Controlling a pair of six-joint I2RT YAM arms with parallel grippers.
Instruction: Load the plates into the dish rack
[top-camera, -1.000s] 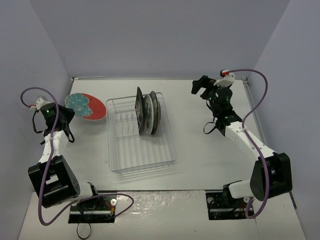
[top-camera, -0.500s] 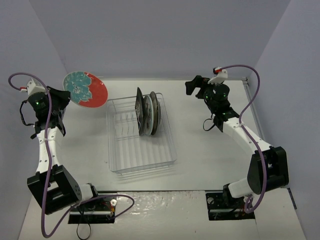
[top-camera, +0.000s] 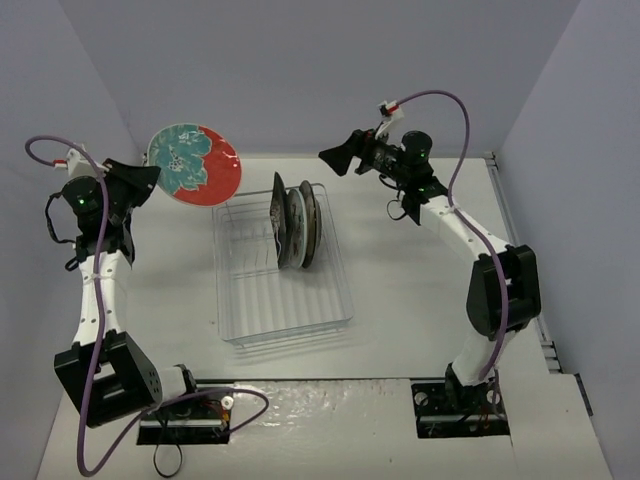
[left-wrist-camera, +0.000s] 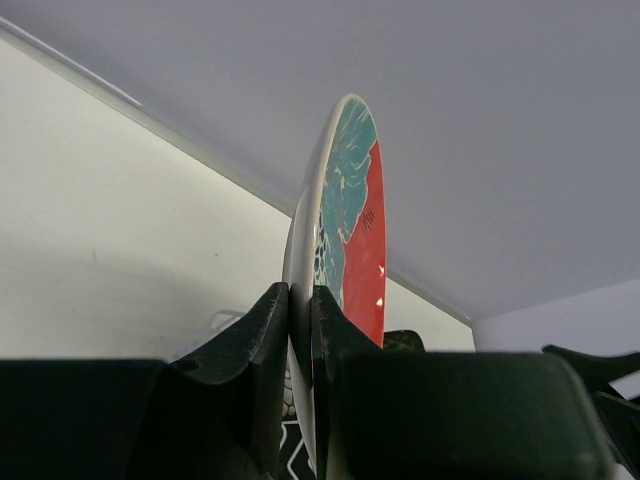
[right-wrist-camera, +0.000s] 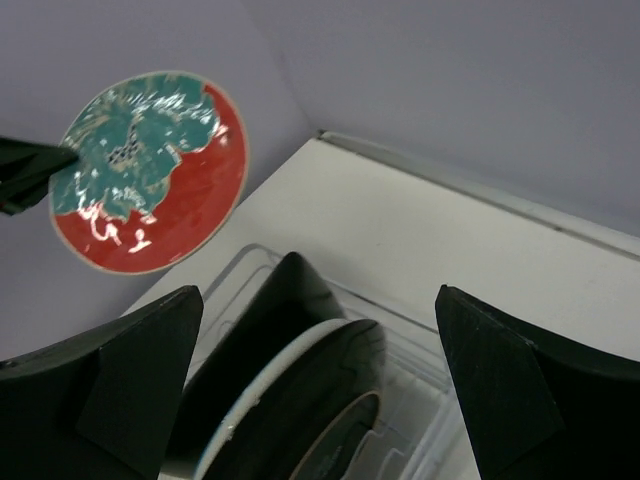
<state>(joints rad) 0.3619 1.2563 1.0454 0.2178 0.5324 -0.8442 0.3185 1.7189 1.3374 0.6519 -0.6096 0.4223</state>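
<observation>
Observer: Bench (top-camera: 420, 300) and rack (top-camera: 285, 300) sit as they did a second ago. Four plates (top-camera: 295, 228) stand on edge in the rack's far right part. The change is in the fifth plate.

Reviewer: Red plate?

Observer: Yes. The red plate (top-camera: 194, 164) was already off the bench and tilted at the bench's left side. It is now lifted higher and turned up on edge, in the air just beyond the rack's far-left corner. It touches neither rack nor bench.

Reviewer: Grip?

Observer: The left hand (top-camera: 150, 172) is pinched almost shut on the plate's rim, clamping it from both faces. The left wrist view shows the rim seated in the pinch.

Reviewer: Other side?

Observer: The right arm (top-camera: 460, 225) has swung in from the far right of the bench toward the rack's far end. The right hand (top-camera: 335, 158) is spread to its widest and holds nothing. It hangs near the four plates, apart from them.

Reviewer: Meaning for the task?

Observer: My judgement is that four of five plates are loaded and the last is in transit. It is already upright, so what remains is to carry it over the free prongs (top-camera: 255, 245) left of the standing plates and lower it in. The right hand may be there to steady or receive the plate; I cannot tell which. The risks are a slip from the thin rim grip and a knock against the nearest standing plate on the way down.
</observation>
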